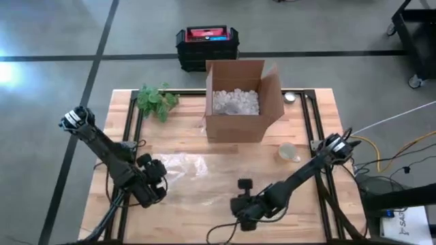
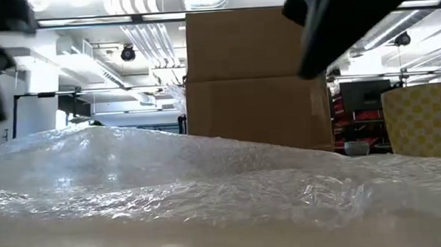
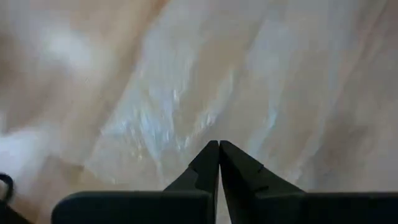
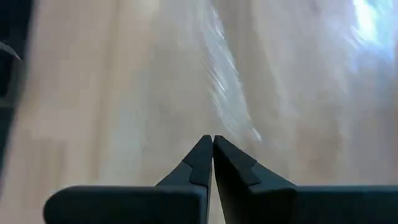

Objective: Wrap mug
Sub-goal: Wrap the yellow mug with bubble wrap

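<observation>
A clear bubble-wrap sheet [image 1: 204, 175] lies spread on the wooden table [image 1: 306, 204], humped across the low view [image 2: 208, 169]. The mug [image 1: 287, 151], pale yellow with a checked pattern [image 2: 421, 120], stands upright on the table to the sheet's right, touched by no gripper. My left gripper [image 1: 158, 178] is shut at the sheet's left edge; its tips [image 3: 219, 144] meet over the wrap. My right gripper [image 1: 244, 189] is shut at the sheet's near edge, tips [image 4: 212, 138] together above wood and wrap. My left gripper points down over the wrap's left part [image 3: 205, 112], fingers closed tip to tip; whether wrap is pinched between them, I cannot tell. My right gripper points down by the wrap's near edge [image 4: 230, 93], fingers closed; whether it touches the wrap, I cannot tell.
An open cardboard box [image 1: 238, 102] with white packing peanuts stands at the table's far middle. A green plant sprig [image 1: 157, 101] lies at the far left, and a small round metal thing [image 1: 290, 97] sits right of the box. A black and red case [image 1: 208, 44] stands on the floor beyond.
</observation>
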You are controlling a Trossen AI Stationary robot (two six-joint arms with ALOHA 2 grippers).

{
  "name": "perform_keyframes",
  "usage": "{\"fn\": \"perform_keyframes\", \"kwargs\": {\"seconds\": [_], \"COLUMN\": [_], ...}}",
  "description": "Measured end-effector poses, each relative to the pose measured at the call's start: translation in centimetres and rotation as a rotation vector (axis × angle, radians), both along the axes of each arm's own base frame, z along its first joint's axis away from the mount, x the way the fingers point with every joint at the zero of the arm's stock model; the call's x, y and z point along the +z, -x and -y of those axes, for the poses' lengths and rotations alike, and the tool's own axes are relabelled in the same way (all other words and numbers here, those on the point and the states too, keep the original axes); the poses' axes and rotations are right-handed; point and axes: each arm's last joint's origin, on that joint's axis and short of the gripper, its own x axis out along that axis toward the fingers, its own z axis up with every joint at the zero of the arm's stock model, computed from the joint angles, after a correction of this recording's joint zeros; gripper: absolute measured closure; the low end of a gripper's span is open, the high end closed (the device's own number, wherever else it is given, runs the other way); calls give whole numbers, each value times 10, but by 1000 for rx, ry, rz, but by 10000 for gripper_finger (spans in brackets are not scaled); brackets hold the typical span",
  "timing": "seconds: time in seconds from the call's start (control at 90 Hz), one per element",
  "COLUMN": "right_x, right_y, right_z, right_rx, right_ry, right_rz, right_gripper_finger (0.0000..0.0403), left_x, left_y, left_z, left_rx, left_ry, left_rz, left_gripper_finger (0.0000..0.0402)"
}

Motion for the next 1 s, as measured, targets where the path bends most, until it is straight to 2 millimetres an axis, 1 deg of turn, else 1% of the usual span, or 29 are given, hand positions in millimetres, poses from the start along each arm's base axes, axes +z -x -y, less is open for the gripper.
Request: {"fn": "perform_keyframes", "kwargs": {"seconds": [0.144, 0.311, 0.433, 0.567, 0.722, 0.8, 0.9, 1.0], "right_x": [-21, -47, -59, -59, -49, -36, -9, 23], "right_y": [-11, -17, -13, -5, 12, 18, 24, 33], "right_z": [-3, 0, -6, -14, -22, -21, -16, -5], "right_rx": [-28, -70, -29, 22, 73, 82, 72, 37], "right_ry": [-35, -44, -86, -131, -132, -139, -156, -174], "right_rz": [27, -22, -86, -161, -249, -269, -254, -247], "right_gripper_finger": [403, 403, 403, 403, 403, 403, 403, 403], "left_x": [-27, -49, -57, -60, -59, -56, -46, -32], "left_y": [8, 14, 19, 21, 22, 21, 17, 10], "left_z": [-7, -12, -18, -20, -21, -20, -15, -7], "left_rx": [6, 6, 35, 54, 53, 52, 50, 49], "left_ry": [26, 63, 51, 52, 54, 58, 92, 143], "left_rz": [-37, -33, -48, -45, -44, -46, -26, 7], "left_gripper_finger": [402, 402, 402, 402, 402, 402, 402, 402]}}
